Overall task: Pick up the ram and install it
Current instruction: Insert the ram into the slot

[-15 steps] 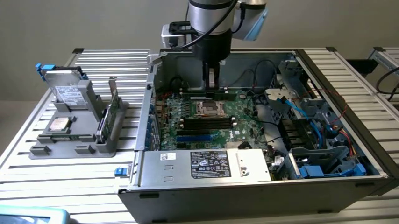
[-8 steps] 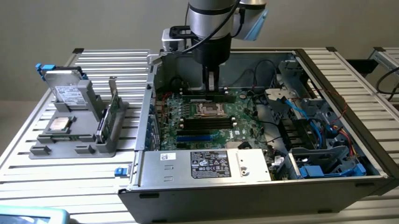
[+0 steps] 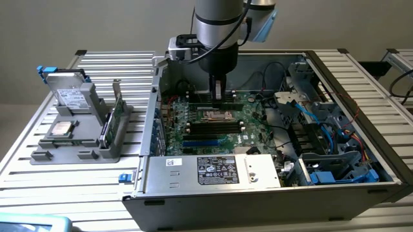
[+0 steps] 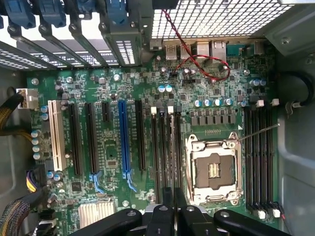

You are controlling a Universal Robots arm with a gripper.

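Inside the open computer case (image 3: 361, 145), my gripper (image 3: 219, 96) hangs low over the green motherboard (image 3: 200, 140). It is just beyond the empty processor socket (image 3: 216, 115). In the wrist view the two black fingers (image 4: 165, 209) stand almost together around the gripper's middle (image 4: 174, 196). The ram (image 4: 173, 147) shows edge-on as a thin strip running out from between them. It lies along a bank of black slots (image 4: 160, 157) beside the socket (image 4: 214, 169). I cannot tell whether the ram sits in a slot or just above it.
A second bank of black slots (image 4: 258, 157) lies on the socket's other side. Outside the case, a grey fixture (image 3: 77, 145) holds a hard drive (image 3: 69, 96), a silver processor chip (image 3: 61, 128) and an upright green expansion card (image 3: 111, 123). Cables (image 3: 310, 125) crowd the case on the exterior view's right.
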